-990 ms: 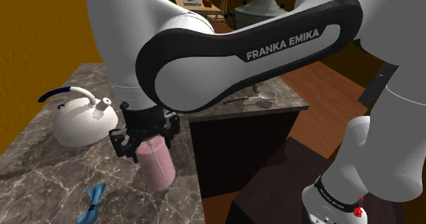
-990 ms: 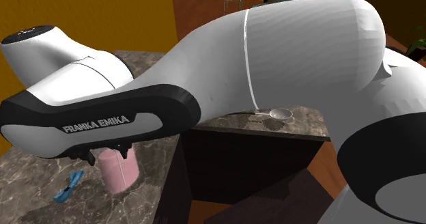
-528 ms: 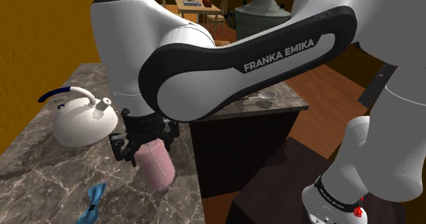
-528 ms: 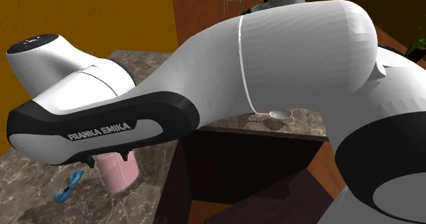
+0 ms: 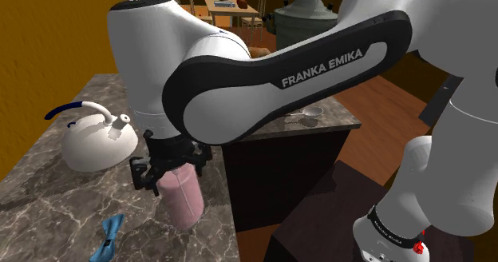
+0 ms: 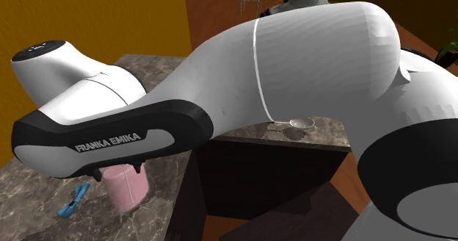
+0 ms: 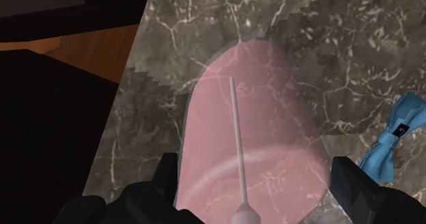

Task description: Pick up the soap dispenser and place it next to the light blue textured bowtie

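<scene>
White, folded low over a marble counter (image 5: 48,196). Pinching a pink soap dispenser (image 5: 182,200) between fingers (image 7: 351,185) of the gripper (image 5: 168,168), near a blue bowtie (image 5: 106,237).

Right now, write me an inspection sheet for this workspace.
Surface: dark marbled counter, no spills seen.
Job's things: pink soap dispenser near the counter's edge; blue bowtie lying flat, apart from it.
Clutter: white kettle; small strainer at the counter's far end.
Grippers: black gripper shut on the soap dispenser's top, a finger on each side.
Cables: nothing seen.
Surroundings: ochre wall, wooden floor, dark stand.
</scene>
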You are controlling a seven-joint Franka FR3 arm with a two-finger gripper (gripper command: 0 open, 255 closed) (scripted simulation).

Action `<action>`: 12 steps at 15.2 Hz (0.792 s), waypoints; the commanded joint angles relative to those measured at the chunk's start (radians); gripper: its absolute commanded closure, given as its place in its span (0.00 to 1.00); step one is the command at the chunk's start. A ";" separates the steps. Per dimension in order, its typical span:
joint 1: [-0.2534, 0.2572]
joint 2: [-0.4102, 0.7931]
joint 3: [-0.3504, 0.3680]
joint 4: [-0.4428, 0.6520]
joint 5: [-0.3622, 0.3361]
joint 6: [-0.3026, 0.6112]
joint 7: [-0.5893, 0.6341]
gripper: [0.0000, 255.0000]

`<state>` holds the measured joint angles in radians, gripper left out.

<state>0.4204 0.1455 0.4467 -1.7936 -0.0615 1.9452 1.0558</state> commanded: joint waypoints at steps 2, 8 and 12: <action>-0.001 -0.007 0.000 0.024 0.004 -0.031 -0.002 0.00; -0.001 -0.018 0.002 0.104 0.010 -0.121 -0.007 0.00; -0.001 -0.018 0.002 0.104 0.010 -0.121 -0.007 0.00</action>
<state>0.4196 0.1273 0.4485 -1.6893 -0.0513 1.8241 1.0488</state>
